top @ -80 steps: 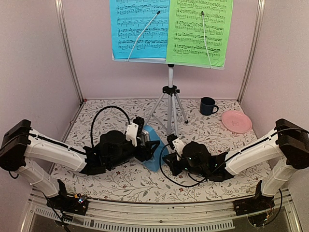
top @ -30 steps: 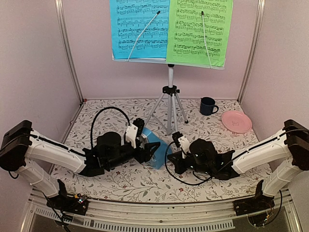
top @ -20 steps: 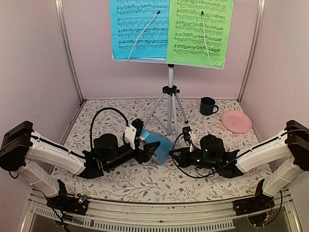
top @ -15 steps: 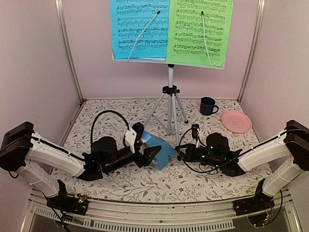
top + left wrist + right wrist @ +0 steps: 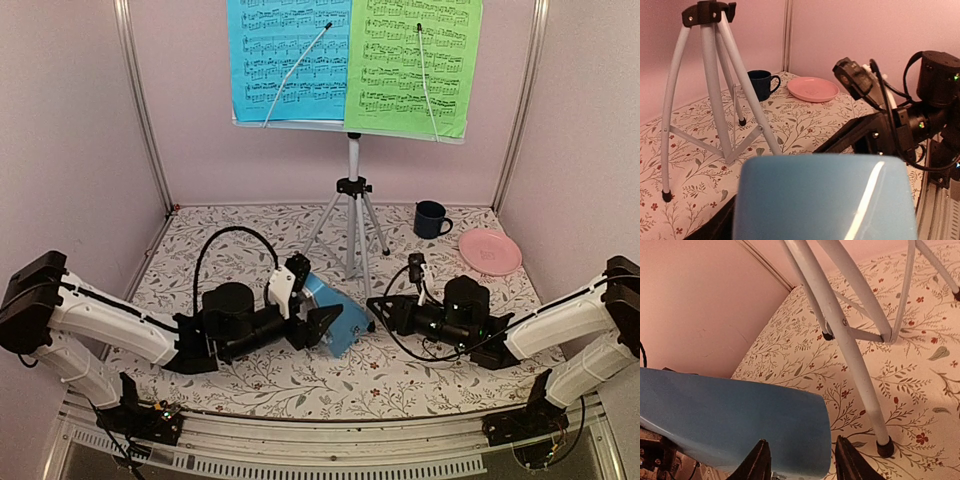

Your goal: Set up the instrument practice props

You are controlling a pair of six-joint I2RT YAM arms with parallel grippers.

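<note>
Nearly there: music stand at the tabletop's back edge bears blue sheet and green sheet; left jaws grip the tilted metronome mid-tabletop, not yet set upright; right jaws gape empty beside it

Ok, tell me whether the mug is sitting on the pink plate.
No, the dark blue mug stands on the floral cloth, apart from the pink plate beside it.

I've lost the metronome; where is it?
Top view, near centre: the metronome sits tilted in the left hand, in front of the tripod legs, right hand beside it.
</note>
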